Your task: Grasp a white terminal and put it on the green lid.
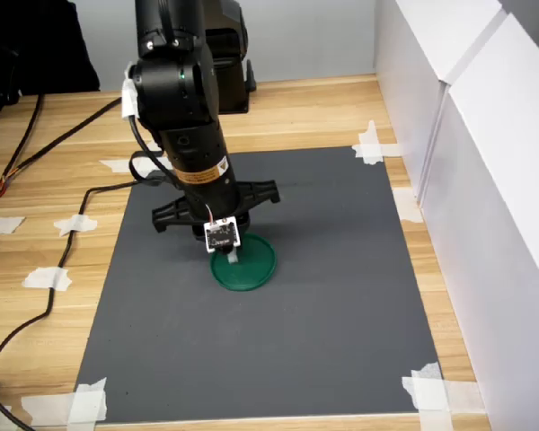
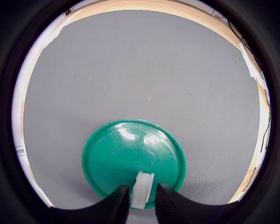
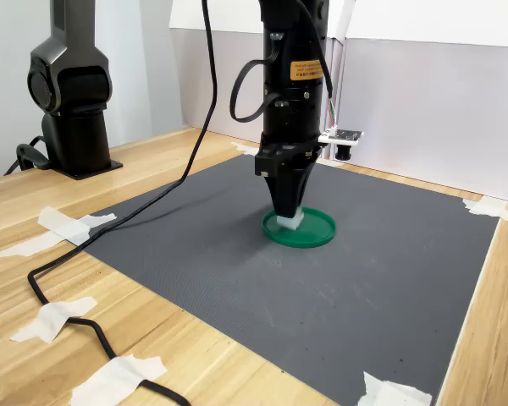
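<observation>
The fingers (image 2: 142,205) are opening around the white terminal (image 2: 142,189), low over the near edge of the green lid (image 2: 130,154), so it is being let go there.

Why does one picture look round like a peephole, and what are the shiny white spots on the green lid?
In the wrist view a wide lens bends the scene into a circle with a dark ring around it; the spots on the lid are lamp glare. Both exterior views are straight and evenly lit, with a soft shadow beside the arm on the mat.
</observation>
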Tool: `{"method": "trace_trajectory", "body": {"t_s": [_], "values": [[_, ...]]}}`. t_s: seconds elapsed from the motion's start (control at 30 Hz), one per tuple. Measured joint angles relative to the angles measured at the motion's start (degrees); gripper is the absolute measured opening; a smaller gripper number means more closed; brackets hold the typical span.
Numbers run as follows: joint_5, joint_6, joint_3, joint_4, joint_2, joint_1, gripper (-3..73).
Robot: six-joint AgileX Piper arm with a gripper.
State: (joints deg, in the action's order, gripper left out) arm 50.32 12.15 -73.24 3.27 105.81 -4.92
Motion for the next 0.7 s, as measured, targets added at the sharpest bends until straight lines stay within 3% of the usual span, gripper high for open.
{"method": "trace_trajectory", "body": {"t_s": [0.2,0.4,0.5,0.7], "values": [[-0.3,0.0,0.0,0.4,0.1,0.0,48.3],[-0.3,-0.8,0.0,0.2,-4.0,0.0,55.0],[-0.5,-1.0,0.2,-1.7,-8.6,0.0,48.7],[-9.2,-6.5,6.7,-2.9,-21.8,3.7,14.0]]}}
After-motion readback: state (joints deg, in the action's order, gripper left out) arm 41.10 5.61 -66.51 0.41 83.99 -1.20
